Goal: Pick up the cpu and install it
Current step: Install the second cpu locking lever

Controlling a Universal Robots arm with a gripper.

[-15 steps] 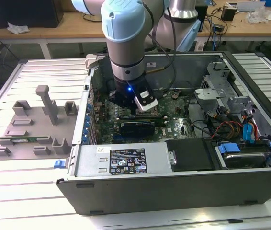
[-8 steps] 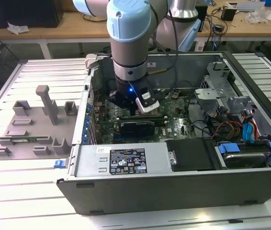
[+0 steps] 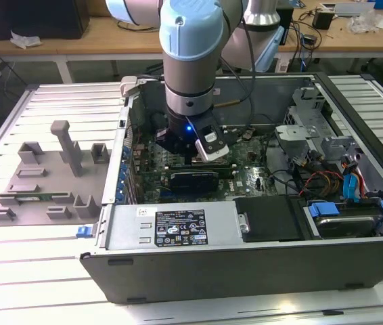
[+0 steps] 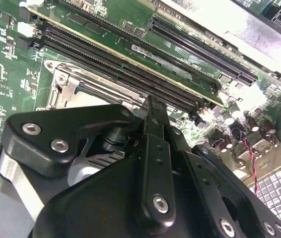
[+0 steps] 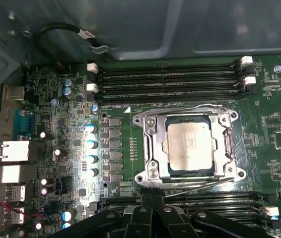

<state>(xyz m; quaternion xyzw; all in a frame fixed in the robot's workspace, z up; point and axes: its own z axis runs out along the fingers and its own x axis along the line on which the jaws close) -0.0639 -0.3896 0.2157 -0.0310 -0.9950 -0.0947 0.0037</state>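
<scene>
Exterior view, from its left: a grey plastic fixture tray [image 3: 46, 183] with upright blocky posts lies flat on the ribbed pale metal table [image 3: 15, 271], well apart from the arm. Bare slats lie around the tray and in front of the case.

Just beside the tray stands the open computer case [image 3: 245, 261], dark sheet-metal walls on all sides, the silver metal box inside its near edge carrying a printed label. The arm [image 3: 191, 61], pale blue and grey, reaches straight down inside the case over the green motherboard [image 3: 256, 179]. Case walls, a black drive housing and bundles of red and blue cables toward the exterior view's right hem in the space around it.

First wrist view: the cpu [image 5: 189, 148], flat square with a dull silver metal top, sits in the socket [image 5: 189, 148] on the motherboard, ringed by a bright steel frame with screws at its corners. Rows of long black memory slots [image 5: 170, 79] run along both sides of the socket.

The pincer [image 5: 153, 218] hangs just above the board beside the socket, black metal links with silver screws. Its fingers look drawn close together with nothing visible between them; it is not touching the cpu. In the second wrist view the pincer [image 4: 153, 116] stands over the socket frame's edge.
</scene>
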